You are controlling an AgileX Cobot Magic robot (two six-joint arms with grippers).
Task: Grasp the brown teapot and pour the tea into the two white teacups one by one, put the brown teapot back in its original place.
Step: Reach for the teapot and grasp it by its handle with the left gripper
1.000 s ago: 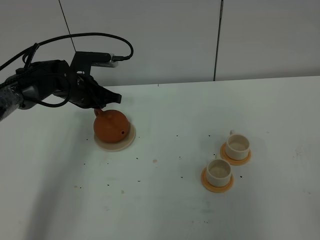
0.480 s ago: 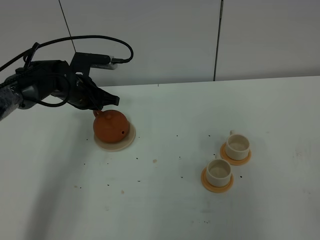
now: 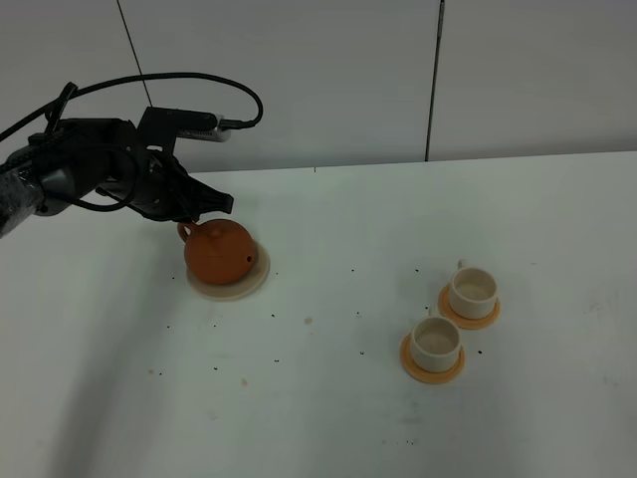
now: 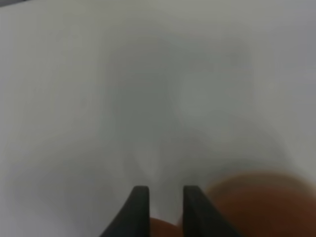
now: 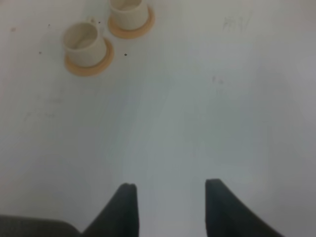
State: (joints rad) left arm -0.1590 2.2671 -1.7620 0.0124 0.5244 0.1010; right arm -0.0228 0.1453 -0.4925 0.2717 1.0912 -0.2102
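The brown teapot (image 3: 221, 254) stands upright on its cream saucer, the original place (image 3: 254, 282), at the left of the table. My left gripper (image 3: 214, 202) hangs just above the loop handle on the pot's left, its fingers (image 4: 139, 207) close together with a brown piece of the handle between them. Blurred, the pot's body (image 4: 261, 202) shows beside the fingers. The two white teacups (image 3: 473, 289) (image 3: 436, 341) sit on orange coasters at the right, also seen as teacups (image 5: 81, 39) (image 5: 128, 7) in the right wrist view. My right gripper (image 5: 170, 184) is open over bare table.
Small dark specks dot the white table (image 3: 328, 398). A white wall with a dark vertical seam (image 3: 433, 80) stands behind the table. The left arm's black cable (image 3: 199, 78) loops above the gripper.
The teapot has come down from a tilt with its handle raised to standing level on the saucer. My left gripper has shifted slightly left with it.
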